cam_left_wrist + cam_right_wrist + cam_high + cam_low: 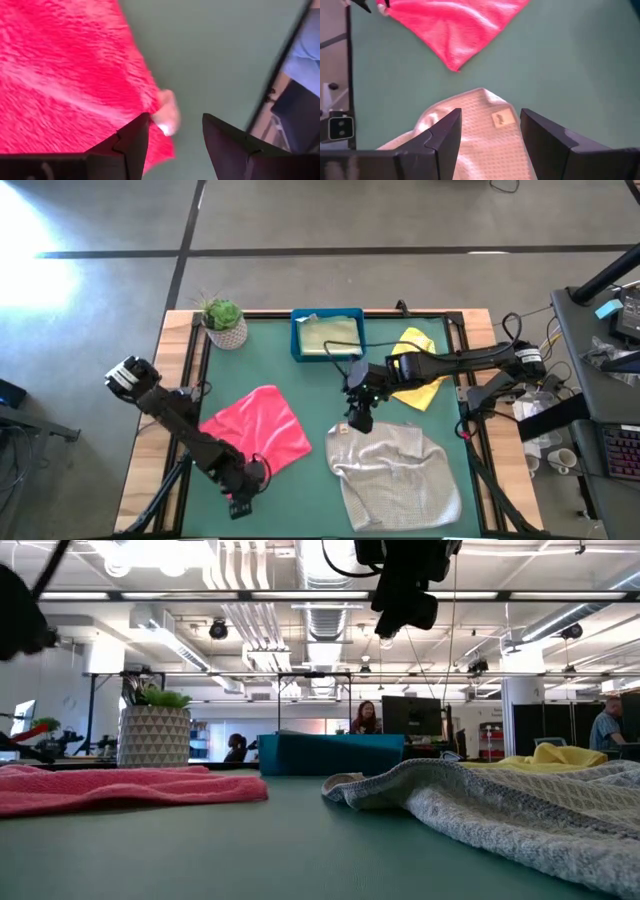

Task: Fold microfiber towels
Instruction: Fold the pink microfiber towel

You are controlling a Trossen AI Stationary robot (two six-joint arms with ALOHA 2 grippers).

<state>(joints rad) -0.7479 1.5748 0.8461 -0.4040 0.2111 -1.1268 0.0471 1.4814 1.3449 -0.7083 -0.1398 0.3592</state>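
Progress: early, nothing on the mat reads as a finished fold. The pink towel lies spread and rumpled on the left half of the green table. The grey towel is crumpled on the front right, one corner with a small label turned up. The yellow towel is bunched at the back right, partly under the right arm.

The left gripper sits low at the pink towel's front corner. Left wrist view shows its fingers apart with the corner just beside one of them, nothing pinched. The right gripper hovers above the grey towel's labelled corner. Right wrist view shows its fingers part open and empty.

Containers: the blue tray at the back centre holds a flat pale green cloth, possibly one already folded, though I can't confirm the fold. The plant pot at the back left holds only the plant.

Left to do, by my read: pink, grey and yellow all need folding. A fifth towel isn't visible
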